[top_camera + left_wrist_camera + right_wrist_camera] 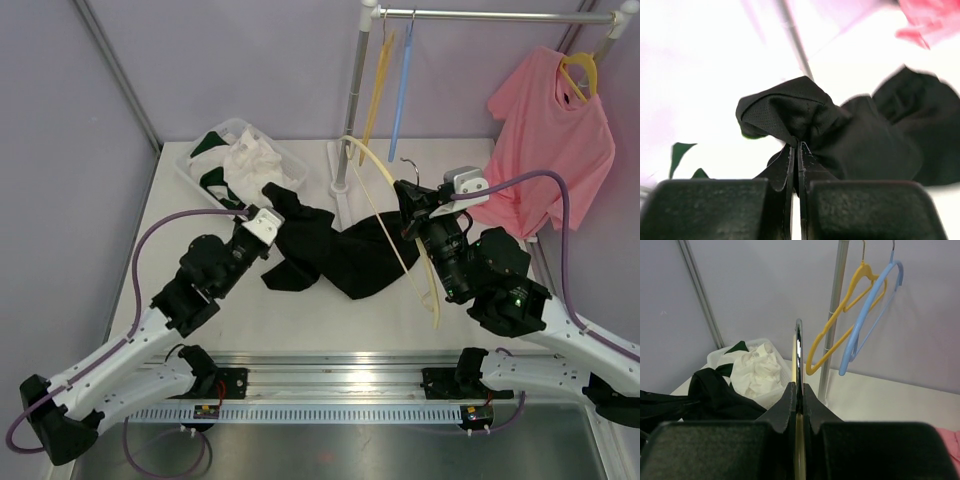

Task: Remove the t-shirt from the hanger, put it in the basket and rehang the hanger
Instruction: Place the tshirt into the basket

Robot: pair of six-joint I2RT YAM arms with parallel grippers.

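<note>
Jaws of the left end effector (796, 145) are pinched tight on a fold of the black t-shirt (340, 255), at the garment's left end. The t-shirt lies crumpled across the middle of the surface (200, 320), its right part under the pale yellow hanger (428, 300); whether it is threaded on the hanger cannot be told. The right end effector (798, 387) is clamped narrow on that hanger near its hook. A clear bin (190, 170) of white and green clothes sits by the far-left corner. At the far edge a rack (355, 90) carries a yellow hanger (378, 90), a blue hanger (401, 85) and a pink t-shirt (550, 140).
</note>
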